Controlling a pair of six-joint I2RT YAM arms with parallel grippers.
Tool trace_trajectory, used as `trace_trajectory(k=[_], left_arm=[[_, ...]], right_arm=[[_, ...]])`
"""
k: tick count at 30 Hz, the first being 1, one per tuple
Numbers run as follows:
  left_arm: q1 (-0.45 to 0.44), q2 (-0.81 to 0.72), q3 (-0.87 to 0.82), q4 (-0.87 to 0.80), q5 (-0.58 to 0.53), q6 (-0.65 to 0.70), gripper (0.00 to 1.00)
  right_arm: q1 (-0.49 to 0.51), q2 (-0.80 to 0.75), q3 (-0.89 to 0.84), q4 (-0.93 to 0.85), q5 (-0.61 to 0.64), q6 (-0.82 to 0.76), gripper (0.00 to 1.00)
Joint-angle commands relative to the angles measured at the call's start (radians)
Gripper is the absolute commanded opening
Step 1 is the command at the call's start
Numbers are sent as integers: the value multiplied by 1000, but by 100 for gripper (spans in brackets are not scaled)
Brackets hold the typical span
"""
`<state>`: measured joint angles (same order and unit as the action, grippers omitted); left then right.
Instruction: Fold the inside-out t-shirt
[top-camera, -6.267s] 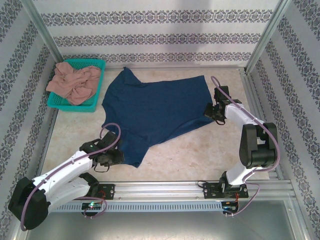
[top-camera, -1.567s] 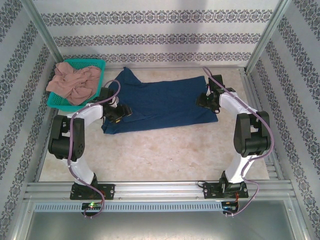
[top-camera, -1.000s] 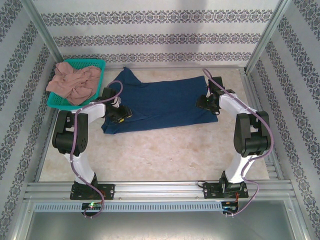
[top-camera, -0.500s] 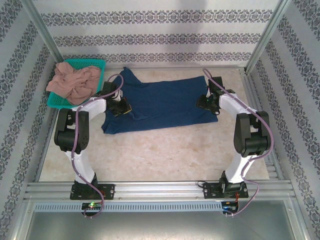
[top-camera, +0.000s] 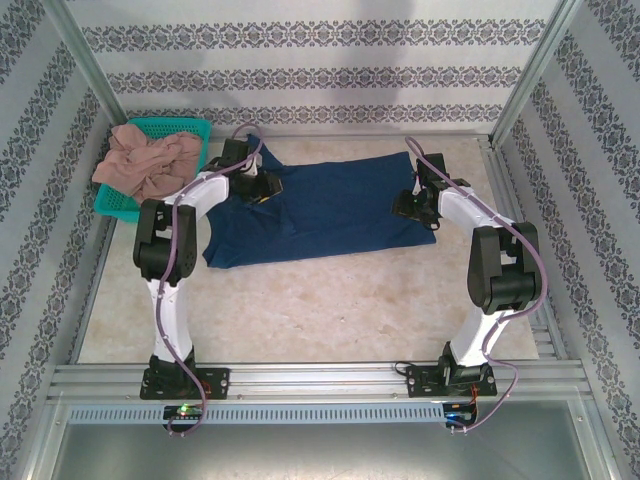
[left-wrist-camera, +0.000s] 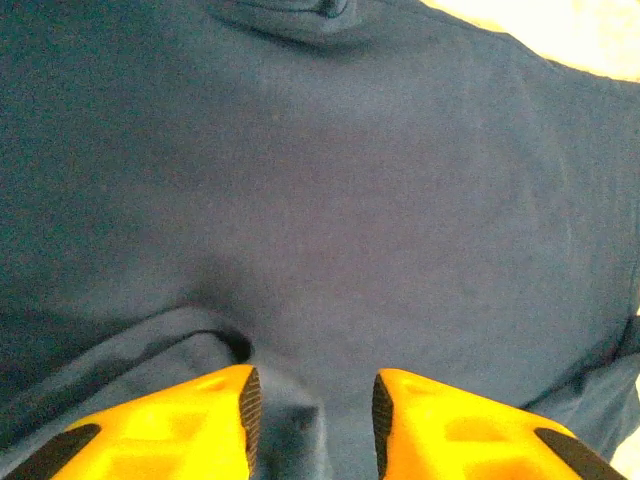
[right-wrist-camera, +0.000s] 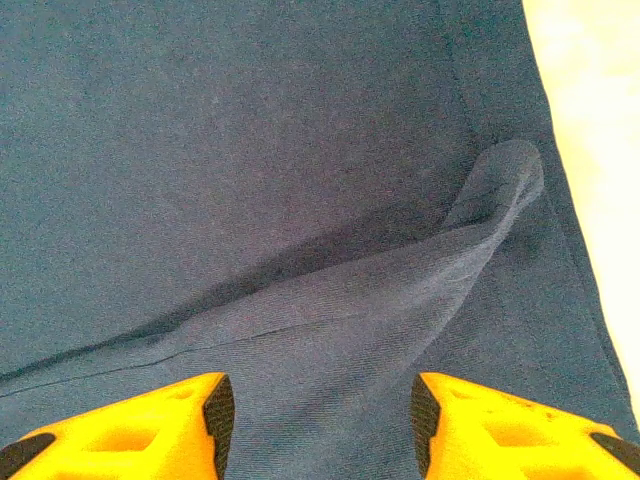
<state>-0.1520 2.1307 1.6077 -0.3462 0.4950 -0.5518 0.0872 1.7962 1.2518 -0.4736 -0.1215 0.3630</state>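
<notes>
Left pincer (left-wrist-camera: 312, 408): in my left wrist view the yellow fingers (left-wrist-camera: 225, 415) stand a moderate gap apart, nothing clamped, blue cloth lying flat under them, and a soft ridge of fabric runs up to the left finger from 8 o'clock. Right pincer (right-wrist-camera: 316, 412): jaws stand wider and are not gripping, and a raised fold of cloth runs from the gap toward 2 o'clock and ends in a rounded loop near the garment's edge, with pale counter past it at 3 o'clock. From the top camera the left pincer sits on the shirt's 10 o'clock corner and the right pincer on its 3 o'clock edge, both arms stretched far out from their bases. The inside-out t-shirt (top-camera: 330, 210) lies on the counter (top-camera: 330, 310) as a wide navy band set crosswise, just past centre toward 12 o'clock. One sleeve points to 11 o'clock and a corner hangs lower at 8 o'clock. I can't make out any print. A teal basket (top-camera: 146, 214) sits at the counter's 10 o'clock, just beside the shirt, holding a crumpled pinkish-tan garment (top-camera: 148, 165).
</notes>
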Motion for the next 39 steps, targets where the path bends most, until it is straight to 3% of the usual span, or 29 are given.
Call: trace_trajectory(k=[1, 6, 10, 15, 39], left_arm=[[-4, -5, 57, -69, -28, 70, 44], [-4, -85, -8, -47, -45, 106, 53], [9, -201, -174, 6, -139, 110, 55], [36, -180, -225, -14, -168, 104, 55], [25, 138, 178, -62, -31, 92, 56]], right_arm=[[-9, -28, -4, -17, -9, -6, 52], [-2, -37, -23, -7, -22, 0, 52], [33, -62, -41, 16, -33, -17, 53], [64, -60, -35, 10, -20, -17, 53], [54, -68, -57, -4, 0, -25, 53]])
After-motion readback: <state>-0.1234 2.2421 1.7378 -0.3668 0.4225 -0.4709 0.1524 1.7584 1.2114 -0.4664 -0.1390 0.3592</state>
